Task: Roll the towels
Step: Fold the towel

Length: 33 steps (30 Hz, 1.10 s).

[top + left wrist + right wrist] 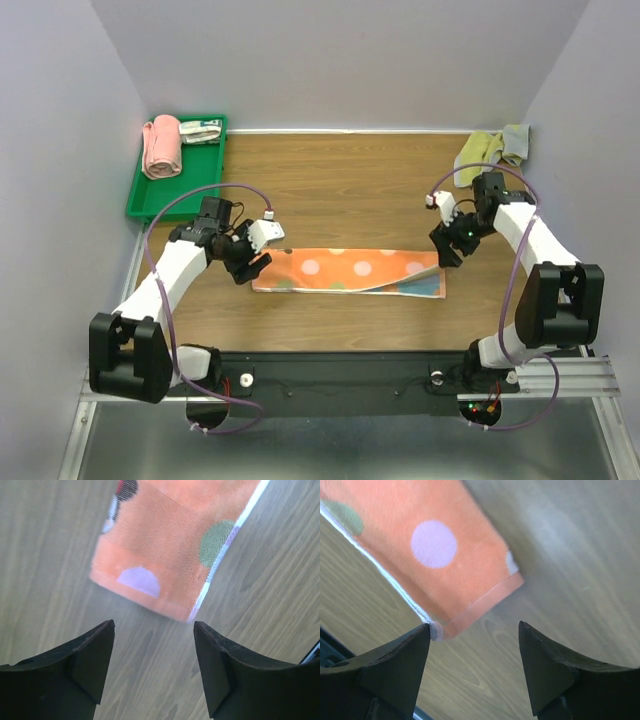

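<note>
Top view: the orange towel (345,272) lies folded as a long strip across the middle of the table (340,180), its top layer not yet flat at the right end. The left gripper (250,262) is at its left end and the right gripper (447,250) at its right end. The yellow-green towel (490,148) sits crumpled at upper right (a pink roll (162,147) rests in the green tray (160,200), upper left).

Left wrist view: the claw is spread apart and grips nothing. The orange towel's end fills the upper middle, clear of the fingers (92,655).

Right wrist view: this claw is also spread and empty, with the towel's corner just beside the frame-left fingertip (417,642).

Table (340,185), orange towel (345,272), yellow-green towel (480,150), tray (150,200)
</note>
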Motion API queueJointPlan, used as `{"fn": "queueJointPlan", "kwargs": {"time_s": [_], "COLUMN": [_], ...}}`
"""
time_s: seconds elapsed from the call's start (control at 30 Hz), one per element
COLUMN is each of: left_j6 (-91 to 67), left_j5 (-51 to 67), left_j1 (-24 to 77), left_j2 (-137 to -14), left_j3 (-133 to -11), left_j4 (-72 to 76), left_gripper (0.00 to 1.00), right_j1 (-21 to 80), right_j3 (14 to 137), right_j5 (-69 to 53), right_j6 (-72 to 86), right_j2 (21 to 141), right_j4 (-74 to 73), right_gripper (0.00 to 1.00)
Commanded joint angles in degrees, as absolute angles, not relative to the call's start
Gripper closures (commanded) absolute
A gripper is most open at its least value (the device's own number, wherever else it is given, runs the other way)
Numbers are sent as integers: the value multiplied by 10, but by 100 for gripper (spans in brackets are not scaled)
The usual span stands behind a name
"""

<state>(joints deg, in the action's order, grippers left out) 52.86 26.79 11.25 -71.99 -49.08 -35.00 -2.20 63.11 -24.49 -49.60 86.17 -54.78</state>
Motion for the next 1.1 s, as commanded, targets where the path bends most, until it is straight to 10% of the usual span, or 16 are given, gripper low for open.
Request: {"fn": "queueJointPlan", "kwargs": {"time_s": [0.0,0.27,0.6,0.8,1.07], "left_j6": [486,423,388,368,321], "left_j5": [270,304,285,277,214], "left_j1": [114,120,125,137,154], "left_j2": [-711,-755,-785,-800,-843], "left_j3": [-481,-512,-527,-517,-504], "left_j4": [-317,-287,-265,-249,-212], "left_gripper": [25,39,42,47,51], "right_j1": [-25,-24,-24,-1,61], "right_j3": [661,707,700,671,592], "right_j5": [-259,-298,-302,-280,-192], "right_j6": [-460,-447,-540,-472,-379], "right_j2": [881,907,832,877,937], "right_j4": [-554,-585,-633,-584,-458], "right_gripper": [30,39,1,39,39]}}
